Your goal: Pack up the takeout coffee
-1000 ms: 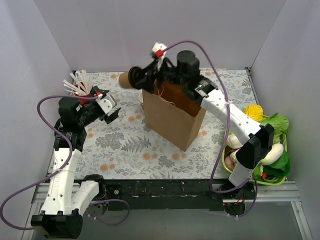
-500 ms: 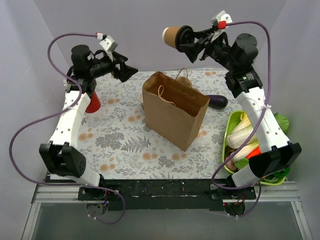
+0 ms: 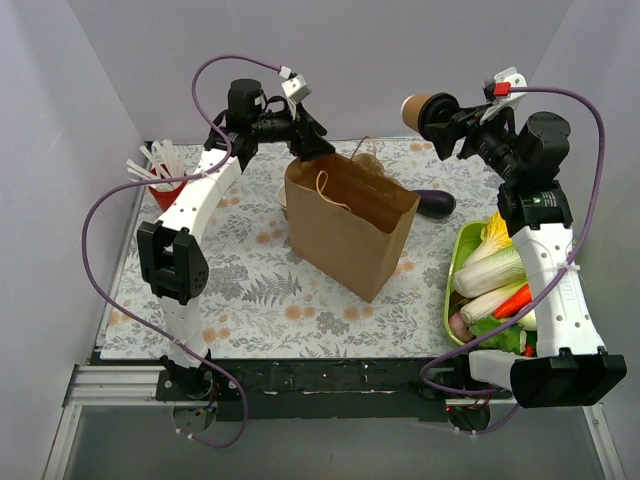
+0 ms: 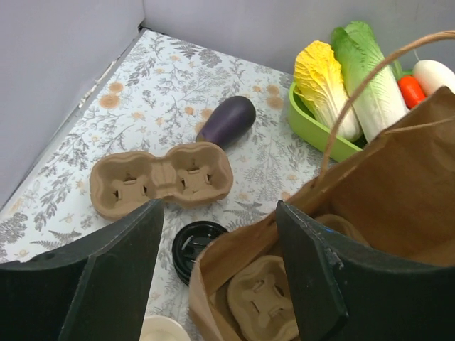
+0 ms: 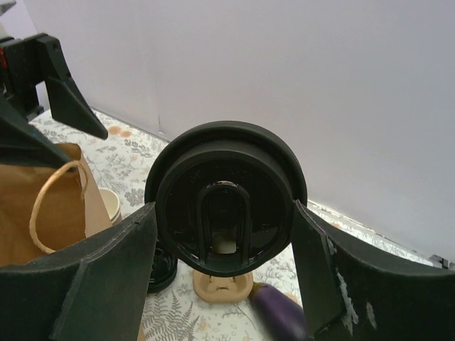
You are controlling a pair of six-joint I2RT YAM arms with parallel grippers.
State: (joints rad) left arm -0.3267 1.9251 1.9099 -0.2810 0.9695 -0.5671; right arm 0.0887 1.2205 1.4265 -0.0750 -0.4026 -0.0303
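My right gripper [image 3: 441,122] is shut on the takeout coffee [image 3: 420,108], a tan-looking paper cup with a black lid, held on its side high above the table's far right. In the right wrist view the lid [image 5: 226,199] sits between the two fingers [image 5: 106,284]. My left gripper [image 3: 312,143] is open and empty over the far left rim of the upright brown paper bag [image 3: 350,225]. In the left wrist view the bag's rim [image 4: 234,249] lies between its fingers [image 4: 114,277], and a pulp carrier [image 4: 269,298] lies inside the bag.
A second pulp carrier [image 4: 162,177], a loose black lid [image 4: 195,245] and a cream cup [image 4: 163,330] sit behind the bag. An eggplant [image 3: 435,203] lies at the far right. A green tray [image 3: 452,270] holds vegetables. A red cup of white sticks [image 3: 165,188] stands at the left.
My right arm has carried the cup to the right, away from over the bag. My left arm has swung from the far left to the bag's far rim.
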